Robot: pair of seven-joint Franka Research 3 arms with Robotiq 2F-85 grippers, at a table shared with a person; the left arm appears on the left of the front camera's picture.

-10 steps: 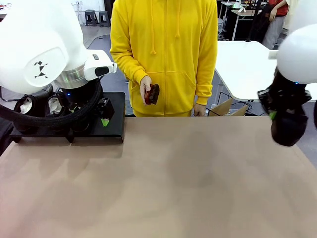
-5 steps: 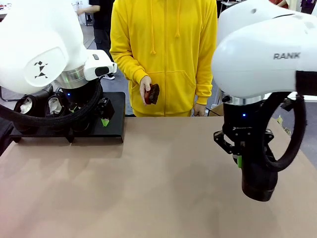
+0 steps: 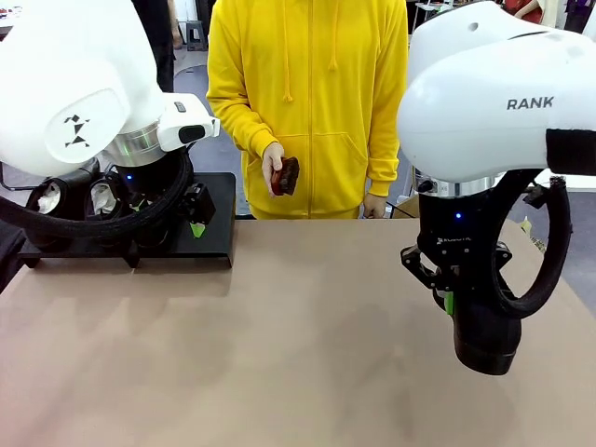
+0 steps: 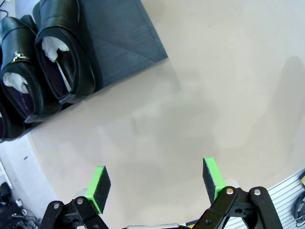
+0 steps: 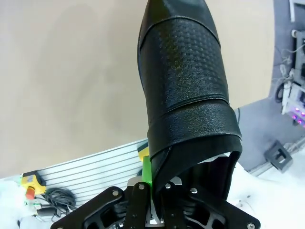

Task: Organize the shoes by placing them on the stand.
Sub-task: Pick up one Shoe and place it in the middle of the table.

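One black dress shoe hangs toe-down from the right gripper above the tan table, while other shoes sit on the stand at the far left.
Three paper-stuffed shoes lie side by side on the black stand's platform in the left wrist view, with bare platform beside them; a person in a yellow hoodie stands across the table holding a small brown brush in one hand. The right arm points straight down over the table's right side, its fingers clamped on the shoe's heel rim. The left gripper hovers near the stand, green pads spread wide, grasping nothing.
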